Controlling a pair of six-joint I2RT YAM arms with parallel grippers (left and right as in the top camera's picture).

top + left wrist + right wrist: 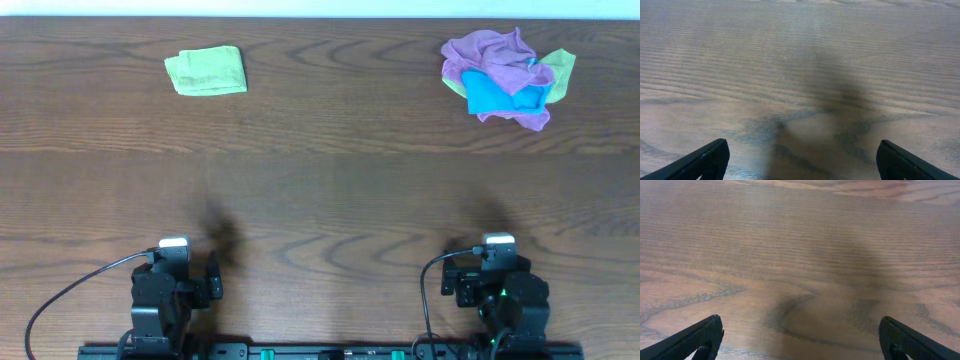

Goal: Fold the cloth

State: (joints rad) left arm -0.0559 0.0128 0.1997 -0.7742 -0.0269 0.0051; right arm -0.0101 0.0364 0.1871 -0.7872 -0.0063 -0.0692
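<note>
A folded green cloth (206, 72) lies at the far left of the wooden table (320, 190). A crumpled pile of cloths (508, 78), purple, blue and yellow-green, lies at the far right. My left gripper (178, 262) rests at the near left edge, open and empty; its wrist view (802, 157) shows only bare wood between the fingertips. My right gripper (497, 258) rests at the near right edge, open and empty; its wrist view (801, 336) also shows only wood. Both grippers are far from the cloths.
A black cable (70, 290) loops from the left arm toward the near left corner. A mounting rail (330, 352) runs along the table's front edge. A white wall edge shows beyond the table's far side.
</note>
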